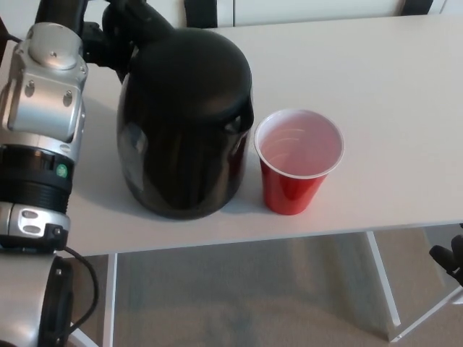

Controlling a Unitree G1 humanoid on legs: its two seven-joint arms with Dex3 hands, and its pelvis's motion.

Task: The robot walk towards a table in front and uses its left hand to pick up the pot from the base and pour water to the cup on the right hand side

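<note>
The black pot (pixel 184 123) stands upright at the table's front left, its spout side right beside the rim of the red cup (pixel 298 163). My left hand (pixel 119 32) is shut on the pot's handle at the upper left, with the silver forearm (pixel 40 123) running down the picture's left side. I cannot tell whether the pot rests on the table or hangs just above it. The cup is upright, with a white inside. Only a small black part of my right hand (pixel 450 259) shows at the right edge, below table height. The pot's base is in view.
The white table (pixel 391 87) stretches to the right and back behind the cup. Its front edge runs just below the pot and cup, with white table legs (pixel 383 285) and grey floor beneath.
</note>
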